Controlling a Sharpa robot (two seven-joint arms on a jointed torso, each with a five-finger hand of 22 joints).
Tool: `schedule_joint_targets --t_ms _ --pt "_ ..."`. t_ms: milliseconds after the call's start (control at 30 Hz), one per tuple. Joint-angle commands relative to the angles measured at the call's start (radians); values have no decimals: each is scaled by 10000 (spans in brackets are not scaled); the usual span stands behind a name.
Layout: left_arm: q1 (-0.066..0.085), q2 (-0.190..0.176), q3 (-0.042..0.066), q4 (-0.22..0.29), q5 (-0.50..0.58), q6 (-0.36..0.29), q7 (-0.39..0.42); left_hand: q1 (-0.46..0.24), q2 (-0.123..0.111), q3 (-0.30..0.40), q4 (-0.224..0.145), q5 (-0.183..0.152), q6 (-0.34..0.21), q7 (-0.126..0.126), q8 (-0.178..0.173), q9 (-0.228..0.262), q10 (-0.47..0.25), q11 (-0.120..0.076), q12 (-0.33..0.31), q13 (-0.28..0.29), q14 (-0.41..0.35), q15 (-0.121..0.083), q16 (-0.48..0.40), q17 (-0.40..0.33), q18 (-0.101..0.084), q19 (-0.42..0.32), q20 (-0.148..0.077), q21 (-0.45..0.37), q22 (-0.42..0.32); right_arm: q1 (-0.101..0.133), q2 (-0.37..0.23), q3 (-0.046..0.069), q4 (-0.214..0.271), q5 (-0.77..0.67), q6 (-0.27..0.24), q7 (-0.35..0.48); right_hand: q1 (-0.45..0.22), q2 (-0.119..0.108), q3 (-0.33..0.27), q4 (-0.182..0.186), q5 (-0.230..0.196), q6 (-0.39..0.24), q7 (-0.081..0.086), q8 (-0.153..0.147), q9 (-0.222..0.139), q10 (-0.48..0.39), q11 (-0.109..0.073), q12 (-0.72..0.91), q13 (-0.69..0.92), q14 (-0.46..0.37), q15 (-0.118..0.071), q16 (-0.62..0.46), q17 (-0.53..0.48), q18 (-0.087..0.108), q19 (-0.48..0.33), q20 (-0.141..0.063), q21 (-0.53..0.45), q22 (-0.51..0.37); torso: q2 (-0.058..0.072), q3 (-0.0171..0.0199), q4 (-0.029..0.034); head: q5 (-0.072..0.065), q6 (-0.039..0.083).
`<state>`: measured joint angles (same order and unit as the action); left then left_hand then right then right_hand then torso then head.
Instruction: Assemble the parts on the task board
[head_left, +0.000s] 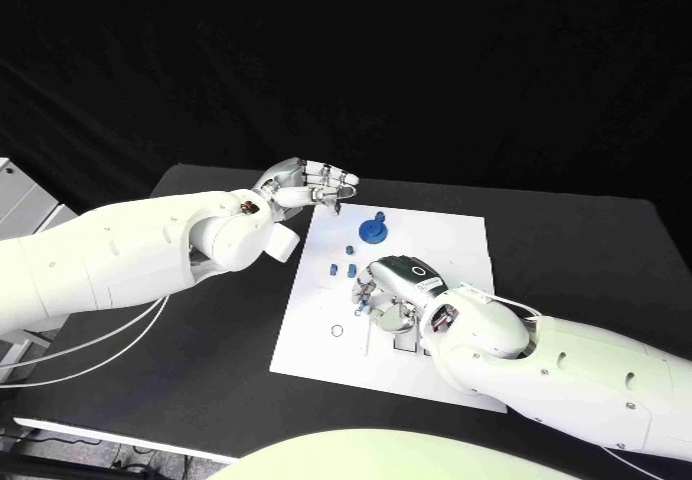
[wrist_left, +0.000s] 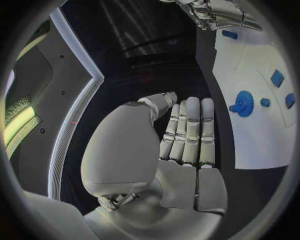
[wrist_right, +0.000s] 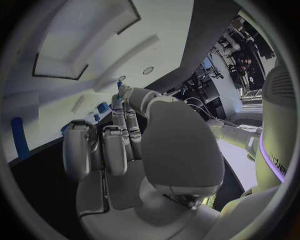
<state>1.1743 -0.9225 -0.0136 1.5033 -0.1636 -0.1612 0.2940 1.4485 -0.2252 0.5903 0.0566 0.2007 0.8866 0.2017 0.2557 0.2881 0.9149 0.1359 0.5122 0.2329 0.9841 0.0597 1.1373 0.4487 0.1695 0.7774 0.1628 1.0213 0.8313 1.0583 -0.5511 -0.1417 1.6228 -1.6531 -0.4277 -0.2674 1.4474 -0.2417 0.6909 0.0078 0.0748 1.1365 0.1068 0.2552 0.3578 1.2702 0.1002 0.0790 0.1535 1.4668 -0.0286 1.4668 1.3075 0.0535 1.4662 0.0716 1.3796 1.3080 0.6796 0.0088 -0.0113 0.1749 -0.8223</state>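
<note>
A black table (head_left: 577, 250) carries the white rectangular task board (head_left: 433, 240), seen whole from the head camera. The right hand (head_left: 392, 290) is held over the board's middle, fingers angled down near the small blue parts. From above, a bit of blue shows at its fingertips. The right wrist camera adds more: two fingertips are pressed together around what looks like a slim blue peg (wrist_right: 119, 86), though the grip is too small to confirm. Two small blue blocks (wrist_right: 102, 107) lie just beside those fingers.

The left hand (head_left: 310, 187) hovers off the board's far corner. The left wrist camera shows its fingers (wrist_left: 190, 127) straight, side by side, holding nothing. A round blue gear-like part (wrist_left: 243, 103) sits on the board just beyond its fingertips, between the two hands.
</note>
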Motion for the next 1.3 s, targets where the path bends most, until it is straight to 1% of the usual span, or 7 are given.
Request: schedule_joint_targets --t_ms 33,367,600,767,800,833,1300 --pt "12 17 5 19 116 10 130 -72 18 -44 3 60 -61 -42 4 -10 -66 -32 46 15 -36 22 -22 -14 139 56 -5 -53 -8 -20 17 -3 11 -99 185 133 -15 78 24 -59 53 31 64 -3 17 617 -571 51 258 603 -47 -51 586 -141 430 -51 -44 1885 -2 8 -8 20 -18" --pt "12 25 5 11 118 46 92 -72 18 -44 3 60 -61 -42 4 -10 -66 -32 46 15 -36 22 -22 -14 139 56 -5 -53 -8 -39 70 -6 -11 -117 237 140 -15 78 24 -59 53 31 64 -3 17 617 -571 51 258 603 -47 -51 586 -141 430 -51 -44 1885 2 6 -4 27 -12" --pt "12 25 5 -6 118 64 55 -71 20 -44 -2 65 -67 -43 13 -13 -81 -33 70 11 -41 20 -27 -23 141 56 -3 -71 -19 -51 103 -12 -52 -121 285 134 -15 78 24 -59 53 31 64 -3 17 617 -571 51 258 603 -47 -51 586 -141 430 -51 -44 1885 -2 5 -8 41 -36" --pt "12 23 5 -4 118 83 34 -71 20 -44 -2 65 -67 -43 13 -13 -81 -33 70 11 -41 20 -27 -23 141 56 -3 -71 -19 -53 135 -15 -91 -157 308 97 -15 78 24 -59 53 31 64 -3 17 617 -571 51 258 603 -47 -51 586 -141 430 -51 -44 1885 0 5 -6 16 -33" --pt "12 23 5 -3 118 89 28 -71 20 -44 -2 65 -67 -43 13 -13 -81 -33 70 11 -41 20 -27 -23 141 56 -3 -71 -19 -53 142 -16 -106 -180 315 89 -41 89 30 -81 50 27 69 -9 19 616 -567 40 261 603 -43 -49 590 -138 424 -48 -63 1880 2 4 -5 -42 -23" --pt "12 22 5 -2 118 95 22 -71 20 -44 -2 65 -67 -43 13 -13 -81 -33 70 11 -41 20 -27 -23 141 56 -3 -71 -19 -53 148 -16 -119 -203 323 83 -41 89 30 -81 50 27 69 -9 19 616 -567 40 261 603 -43 -49 590 -138 424 -48 -63 1880 0 3 -5 -50 -15" --pt "13 4 5 8 118 109 -24 -79 19 -48 1 64 -70 -41 17 -14 -87 -32 78 9 -42 21 -28 -27 141 57 -2 -77 -23 -58 285 -51 -298 -411 665 19 -62 97 35 -97 49 21 72 -15 21 610 -564 30 263 598 -40 -62 567 -134 418 -45 -83 1874 1 1 -8 -36 -51"
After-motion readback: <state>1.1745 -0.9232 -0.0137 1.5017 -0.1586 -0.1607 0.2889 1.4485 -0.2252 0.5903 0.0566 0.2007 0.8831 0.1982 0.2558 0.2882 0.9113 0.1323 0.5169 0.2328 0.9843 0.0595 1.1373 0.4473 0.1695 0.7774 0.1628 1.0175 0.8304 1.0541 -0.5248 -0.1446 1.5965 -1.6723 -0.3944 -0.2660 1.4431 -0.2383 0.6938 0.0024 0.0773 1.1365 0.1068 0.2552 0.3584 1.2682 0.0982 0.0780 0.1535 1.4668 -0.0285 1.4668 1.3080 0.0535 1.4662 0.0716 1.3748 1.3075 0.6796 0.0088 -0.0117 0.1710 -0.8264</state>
